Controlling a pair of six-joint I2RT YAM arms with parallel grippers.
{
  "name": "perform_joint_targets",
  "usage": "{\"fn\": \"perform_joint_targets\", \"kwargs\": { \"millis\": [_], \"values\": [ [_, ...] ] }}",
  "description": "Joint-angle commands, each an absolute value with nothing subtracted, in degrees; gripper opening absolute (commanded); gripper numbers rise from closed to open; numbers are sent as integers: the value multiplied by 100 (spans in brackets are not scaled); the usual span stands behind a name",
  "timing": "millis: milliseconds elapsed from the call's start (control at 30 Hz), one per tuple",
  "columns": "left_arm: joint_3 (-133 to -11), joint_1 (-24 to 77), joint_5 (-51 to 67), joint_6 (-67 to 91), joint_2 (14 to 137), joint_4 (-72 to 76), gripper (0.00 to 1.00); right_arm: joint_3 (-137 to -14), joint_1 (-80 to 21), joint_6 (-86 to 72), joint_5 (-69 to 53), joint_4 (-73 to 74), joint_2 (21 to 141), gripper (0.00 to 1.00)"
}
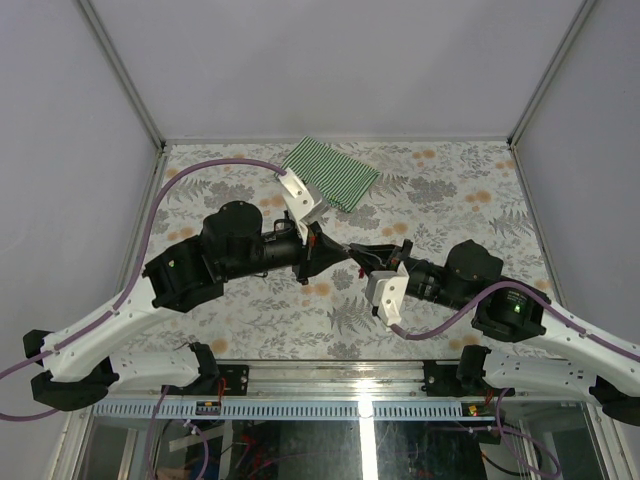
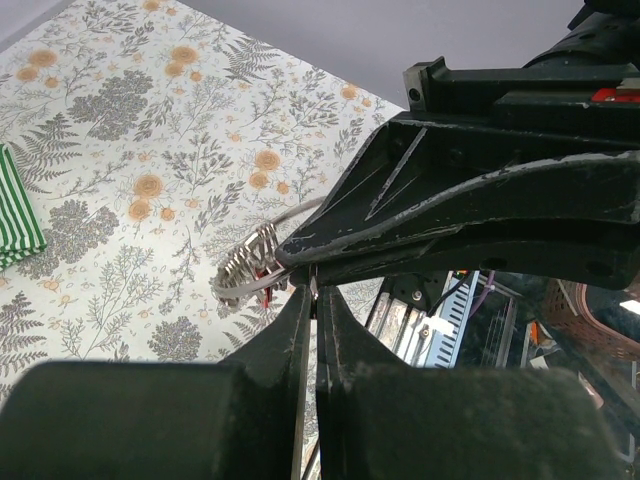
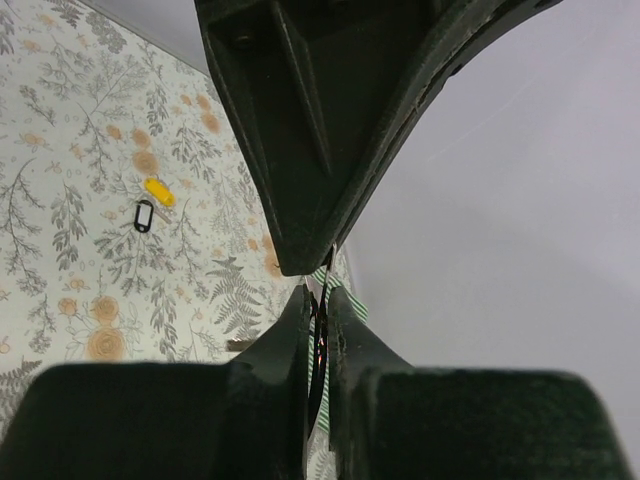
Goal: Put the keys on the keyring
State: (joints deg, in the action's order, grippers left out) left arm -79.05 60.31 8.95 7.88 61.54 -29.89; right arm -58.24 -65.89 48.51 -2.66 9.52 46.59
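Tabletop (image 1: 450, 200): floral-patterned surface. Both arms reach over its middle from the near edge.
Striped cloth (image 1: 330, 172): green and white, lying flat at the far middle of the tabletop. It has no part in the task.
Left hand (image 2: 312, 292): jaws fully closed on the keyring, raised above the tabletop centre.
Right hand (image 3: 318, 298): tip to tip with the left hand. The jaws are drawn almost together, leaving a thin slit. A thin red-and-dark sliver shows in that slit, judged to be part of the keyring.
Keyring (image 2: 248, 268): a bunch of silver wire rings with a red tag. It is held in the air between the two hands, with one wire loop curving up toward the right hand.
Yellow-tagged key (image 3: 160, 190): lying flat on the tabletop, well apart from both hands.
Black-tagged key (image 3: 143, 215): just beside the yellow-tagged key, also flat. Neither shows in the top view, so their place on the tabletop cannot be told.
Done: keyring lifted and gripped from both sides.
Left: both keys are unthreaded, and each must be picked up and worked onto a ring.
Progress: early, judged from the keys lying loose.
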Motion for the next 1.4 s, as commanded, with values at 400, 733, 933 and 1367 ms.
{"fn": "perform_joint_targets", "kwargs": {
  "millis": [400,733,933,1367],
  "values": [
    [-7636,6019,249,1214,5372,-2348,27,-6052,-6607,5209,-232,974,4540,0],
    [-7739,5916,-338,1568,5639,-2841,26,-6267,-6602,5301,-97,1352,4641,0],
    [-7648,5028,-158,1955,5956,-3396,30,-6195,-6601,5223,0,1470,4589,0],
    [-5945,3464,-727,2926,6354,-3952,40,-5717,-6601,4364,46,1534,4276,0]
  ]
}}
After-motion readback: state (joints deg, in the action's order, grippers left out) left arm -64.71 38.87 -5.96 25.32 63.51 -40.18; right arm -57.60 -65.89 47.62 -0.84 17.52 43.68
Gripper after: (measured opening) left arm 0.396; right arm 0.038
